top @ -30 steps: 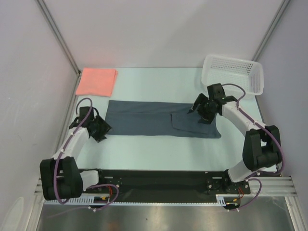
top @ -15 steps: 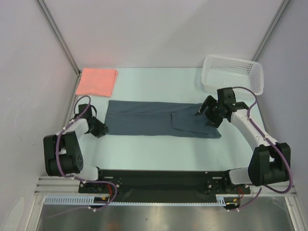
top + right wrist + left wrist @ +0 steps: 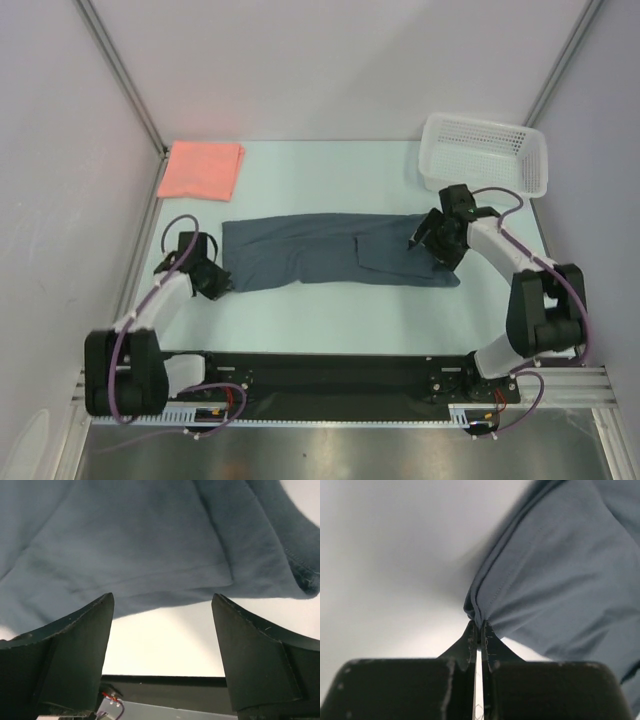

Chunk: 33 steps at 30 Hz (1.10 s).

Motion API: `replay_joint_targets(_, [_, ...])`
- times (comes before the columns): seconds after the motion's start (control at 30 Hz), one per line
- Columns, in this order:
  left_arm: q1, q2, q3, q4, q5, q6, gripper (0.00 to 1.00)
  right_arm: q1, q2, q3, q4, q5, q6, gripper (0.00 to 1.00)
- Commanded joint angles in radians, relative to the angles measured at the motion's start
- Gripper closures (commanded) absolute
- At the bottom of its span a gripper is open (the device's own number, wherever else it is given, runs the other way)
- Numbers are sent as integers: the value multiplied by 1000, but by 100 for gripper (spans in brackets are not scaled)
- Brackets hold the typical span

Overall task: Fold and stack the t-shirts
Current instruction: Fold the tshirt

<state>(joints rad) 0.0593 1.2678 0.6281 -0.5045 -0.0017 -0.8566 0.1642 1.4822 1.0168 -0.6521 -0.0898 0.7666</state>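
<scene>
Shirt (image 3: 320, 255), slate grey, stretched out — left gripper (image 3: 479, 630) pinches its corner, right gripper (image 3: 162, 599) gapes wide over it.

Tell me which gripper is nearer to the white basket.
Right. The right gripper hovers close to the white basket, over the grey shirt; the left gripper pinches that shirt's far end.

Bright, even overhead light fills the top view; the table (image 3: 330, 170) reads pale, with faint soft shadows under the arms. The pink shirt (image 3: 202, 168) casts a reddish tint on the wall behind it. In the left wrist view the table is washed out and blurred, the left gripper (image 3: 479, 626) near-black, and the grey shirt (image 3: 560, 580) softens farther off. The right gripper (image 3: 162, 597) shows as a dark silhouette
</scene>
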Motion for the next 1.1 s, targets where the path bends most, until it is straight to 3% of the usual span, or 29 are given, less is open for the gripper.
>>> replay_joint_targets(0.0, [-100, -178, -97, -161, -57, -226, 100, 52, 110, 113, -15, 148, 48, 16])
replay_joint_targets(0.1, [-150, -300, -123, -267, -86, -315, 100, 95, 219, 184, -37, 228, 92, 14])
replay_joint_targets(0.27, [-150, -462, -125, -362, -132, -300, 100, 132, 339, 307, -135, 304, 166, 11])
replay_joint_targets(0.37, [-150, -490, -119, -379, -123, -282, 100, 182, 331, 289, -86, 352, 195, 11])
replay_joint_targets(0.4, [-150, -492, -120, -378, -107, -274, 100, 196, 351, 287, -80, 352, 203, 0])
replay_joint_targets(0.63, [-148, -545, -87, -443, -118, -237, 100, 259, 499, 342, -77, 344, 243, 0])
replay_joint_targets(0.77, [-150, -565, -32, -508, -153, -222, 100, 285, 639, 446, -87, 331, 203, 0])
replay_joint_targets(1.07, [-150, -573, -36, -509, -129, -144, 99, 310, 944, 900, -208, 337, -21, 0])
